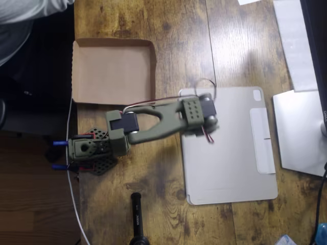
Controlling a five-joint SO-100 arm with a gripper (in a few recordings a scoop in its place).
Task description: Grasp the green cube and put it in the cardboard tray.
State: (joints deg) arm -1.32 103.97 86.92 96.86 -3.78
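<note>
The cardboard tray (113,71) lies at the table's upper left with its brown floor bare. My olive-green arm reaches right from its base, and the gripper (202,118) hangs over the upper left part of the grey tablet cover, pointing down. The wrist block hides its fingers from above, so I cannot tell how the jaws stand. The green cube is hidden from this view.
The grey tablet cover (230,148) fills the middle right. White sheets and a pale device (301,132) sit along the right edge. A black cylinder (137,219) lies at the bottom. The arm's base (89,150) stands on the left edge, and a person's sleeve (25,20) shows at the top left.
</note>
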